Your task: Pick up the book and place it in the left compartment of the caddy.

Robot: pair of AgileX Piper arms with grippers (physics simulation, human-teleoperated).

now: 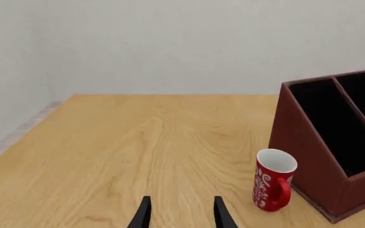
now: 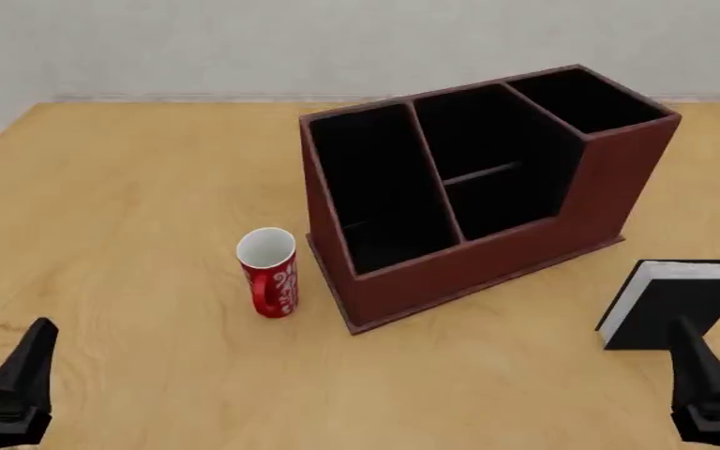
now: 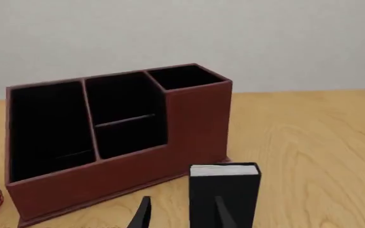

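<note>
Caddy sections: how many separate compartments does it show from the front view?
4. The caddy has a long left compartment, two shorter middle sections, rear and front, and a raised right-end section. All look empty.

Reds, black and pale wood under a grey-white wall.

The caddy was dark reddish-brown outside and black in every section, the left compartment included. The book had a black cover and a white page edge. The mug was red with white swirling marks on its side and white within. The surface was light yellowish wood with darker curved grain. Both grippers' fingers were black.
</note>
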